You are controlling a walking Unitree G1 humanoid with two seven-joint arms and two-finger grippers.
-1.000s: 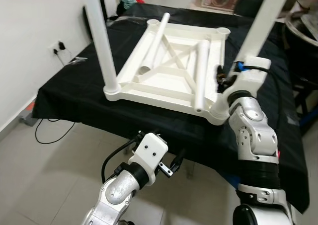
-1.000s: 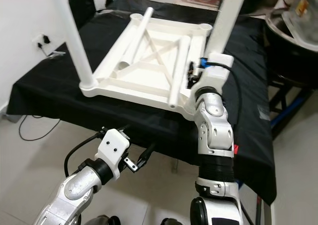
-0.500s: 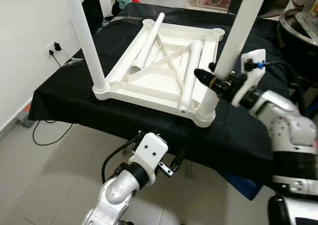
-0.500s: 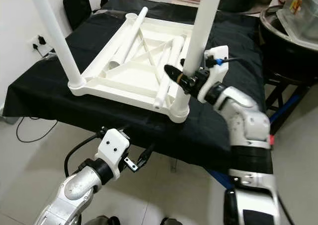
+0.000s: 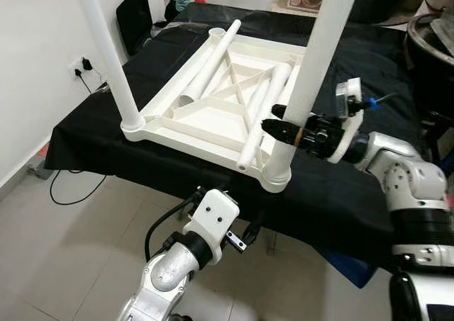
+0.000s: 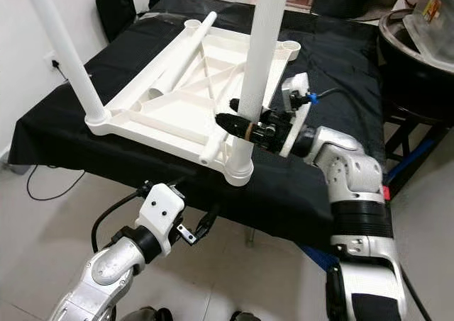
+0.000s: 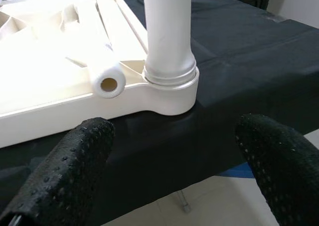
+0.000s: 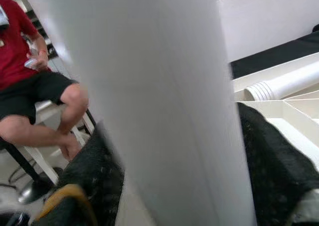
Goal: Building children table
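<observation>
- Where the black-draped work table (image 5: 106, 133) stands before the robot, the white tabletop (image 5: 213, 112) of the children's table lies upside down on the cloth, its ribbed underside facing up
- Two white legs stand upright in the near corner sockets: the near left leg (image 5: 106, 55) and the near right leg (image 5: 312, 73)
- Two loose legs (image 5: 266, 119) lie flat across the underside, one along the left rail, one toward the right
- The right gripper (image 5: 280, 126) reaches in from the right at the near right leg, low on the tube just above its socket; in the right wrist view its fingers (image 8: 94, 176) sit on either side of the tube, clasping it
- The left gripper (image 6: 206, 225) waits in front of the table's front edge, at about tabletop height, its fingers (image 7: 75, 161) spread wide and holding nothing
- A person in a red shirt (image 8: 20, 61) sits on a chair off to the left, on the robot's side of the table
</observation>
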